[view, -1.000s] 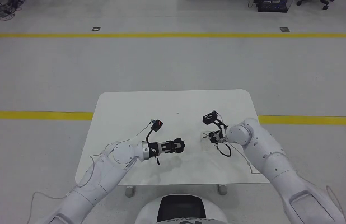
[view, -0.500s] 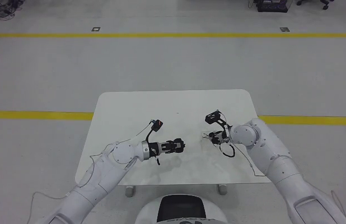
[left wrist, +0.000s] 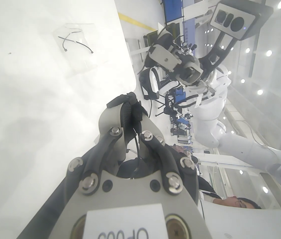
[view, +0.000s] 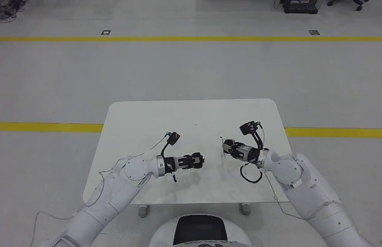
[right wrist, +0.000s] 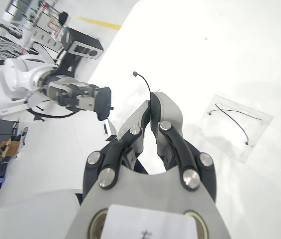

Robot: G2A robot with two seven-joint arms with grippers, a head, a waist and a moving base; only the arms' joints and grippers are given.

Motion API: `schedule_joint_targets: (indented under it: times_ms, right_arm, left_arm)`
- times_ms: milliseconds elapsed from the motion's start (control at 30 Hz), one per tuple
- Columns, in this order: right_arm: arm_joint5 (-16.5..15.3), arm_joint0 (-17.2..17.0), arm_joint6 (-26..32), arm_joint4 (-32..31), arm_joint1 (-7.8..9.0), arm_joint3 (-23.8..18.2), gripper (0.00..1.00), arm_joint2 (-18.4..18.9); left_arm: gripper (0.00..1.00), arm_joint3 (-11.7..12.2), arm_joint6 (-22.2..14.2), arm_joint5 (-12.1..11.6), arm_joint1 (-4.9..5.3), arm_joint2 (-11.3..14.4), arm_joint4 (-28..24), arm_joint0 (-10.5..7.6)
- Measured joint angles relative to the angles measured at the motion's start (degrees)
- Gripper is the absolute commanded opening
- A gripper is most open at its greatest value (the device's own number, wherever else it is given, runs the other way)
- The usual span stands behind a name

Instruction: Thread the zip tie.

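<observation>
My right gripper (right wrist: 150, 106) is shut on a thin black zip tie (right wrist: 145, 80). The tie's strap curves up out of the fingertips and its small square head sticks out free. In the top view this gripper (view: 225, 147) hovers over the table's right middle, pointing at my left gripper (view: 200, 160). My left gripper (left wrist: 130, 104) is shut, a short gap away from the right one. A thin black strand runs in the space behind its pads; I cannot tell what it is. The wrist views show the two grippers facing each other, apart.
A clear plastic bag (right wrist: 235, 128) with two more black zip ties lies flat on the white table (view: 148, 123), just beside the right gripper; it is the same bag (left wrist: 75, 45) in the left wrist view. The table's near edge runs close under both arms.
The right arm has swung its gripper off the bag and turned it towards the left gripper, carrying the zip tie. The left arm has kept still.
</observation>
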Motion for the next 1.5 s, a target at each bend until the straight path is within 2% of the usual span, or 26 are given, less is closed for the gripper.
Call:
schedule_joint_targets:
  times_ms: [133, 467, 567, 633, 733, 900, 1100, 1500]
  right_arm:
    - [0.0, 0.2, -7.2, 2.2, 1.57, 0.6, 0.0, -3.4]
    - [0.0, -0.2, -8.3, 3.1, 1.43, 0.6, 0.0, -3.5]
    - [0.0, -1.7, -13.6, 6.1, 1.27, -0.3, 0.0, -3.4]
    - [0.0, -3.3, -16.0, 9.4, 1.52, -2.5, 0.0, -3.4]
    - [0.0, -5.7, -17.5, 14.4, 2.3, -5.3, 0.0, -2.7]
    - [0.0, -8.1, -17.4, 23.0, 3.04, -7.3, 0.0, -1.1]
    - [0.0, -8.1, -13.9, 28.6, 2.19, -5.9, 0.0, 0.3]
    - [0.0, -8.0, -13.1, 29.2, 2.07, -5.6, 0.0, 0.4]
  left_arm:
    - [0.0, 0.0, 0.0, 0.0, 0.0, 0.0, 0.0, 0.0]
    - [0.0, 0.0, 0.0, 0.0, 0.0, 0.0, 0.0, 0.0]
    - [0.0, 0.0, 0.0, 0.0, 0.0, 0.0, 0.0, 0.0]
    - [0.0, 0.0, 0.0, 0.0, 0.0, 0.0, 0.0, 0.0]
    - [0.0, 0.0, 0.0, 0.0, 0.0, 0.0, 0.0, 0.0]
    - [0.0, 0.0, 0.0, 0.0, 0.0, 0.0, 0.0, 0.0]
    - [0.0, 0.0, 0.0, 0.0, 0.0, 0.0, 0.0, 0.0]
    - [0.0, 0.0, 0.0, 0.0, 0.0, 0.0, 0.0, 0.0]
